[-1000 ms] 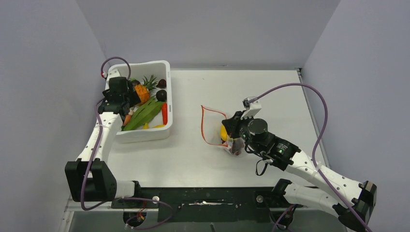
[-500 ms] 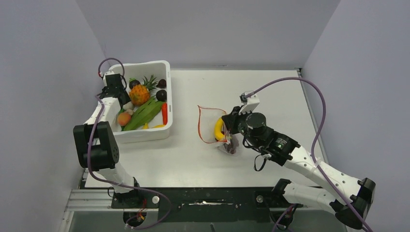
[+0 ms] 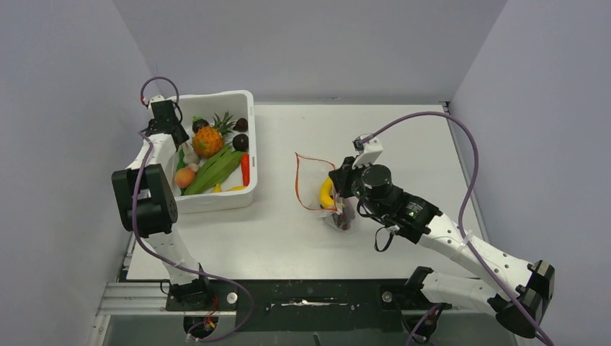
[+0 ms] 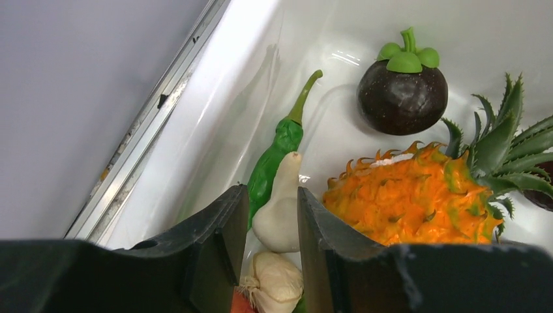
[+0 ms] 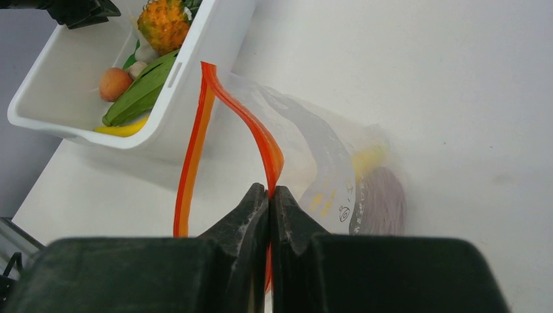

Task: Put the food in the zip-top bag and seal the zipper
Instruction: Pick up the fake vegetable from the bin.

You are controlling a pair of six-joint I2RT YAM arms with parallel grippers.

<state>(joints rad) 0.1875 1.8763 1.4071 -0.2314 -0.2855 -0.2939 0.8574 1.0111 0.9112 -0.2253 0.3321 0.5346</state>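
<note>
- Top external view: the zip-top bag [image 3: 314, 189] lies on the table [image 3: 403, 130] well to the right of the white tub [image 3: 216, 200], its mouth turned toward the tub.
- A yellow banana [image 3: 326, 193] and dark purple grapes [image 3: 346, 218] sit inside the bag, at the end away from the tub.
- The zipper [image 5: 261, 137] gapes in a loop, its two red-orange strips apart.
- The right gripper [image 5: 269, 190] is clamped tight on one zipper strip on the side away from the tub, its fingers meeting on it.
- Inside the tub, the left gripper [image 4: 270, 195] is narrowed about a pale pear-shaped piece [image 4: 277, 222] near the far-left corner; the piece lies below and between the fingers and is not gripped yet.
- A green pepper [image 4: 274, 163] lies against that piece, a garlic bulb [image 4: 277, 283] is just beneath it, and the pineapple [image 4: 404, 202] is just beside.
- A dark round fruit [image 4: 402, 94] sits by the tub's far wall.
- Nearer the tub's front lie the long green pod [image 3: 215, 169], the red chili [image 3: 245, 168] and the red-orange round fruit [image 3: 185, 177].
</note>
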